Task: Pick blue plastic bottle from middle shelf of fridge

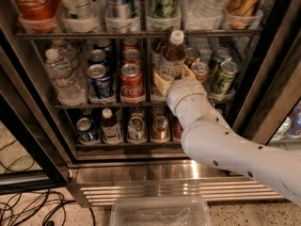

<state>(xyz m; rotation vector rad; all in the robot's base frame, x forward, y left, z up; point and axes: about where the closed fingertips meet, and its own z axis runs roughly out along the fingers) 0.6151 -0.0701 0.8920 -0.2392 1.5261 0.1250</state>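
Observation:
The blue plastic bottle (172, 59), with a white cap, reddish-brown shoulders and a white-and-blue label, stands upright at the front of the middle shelf (108, 106) of the fridge (141, 173). Its cap reaches the rail of the rack above. My gripper (174, 77) is shut on the bottle's lower half, with one yellowish finger (161, 82) on its left and the other on its right. My white arm (221, 145) reaches in from the lower right and hides the bottle's base.
Blue cans (99, 79) and red cans (131, 81) stand left of the bottle, green cans (221, 76) right, crinkled water bottles (61, 76) far left. A Coca-Cola can (35, 1) is on the rack above. A black door frame (268, 84) is right. A clear bin (160, 212) and cables (28, 206) lie on the floor.

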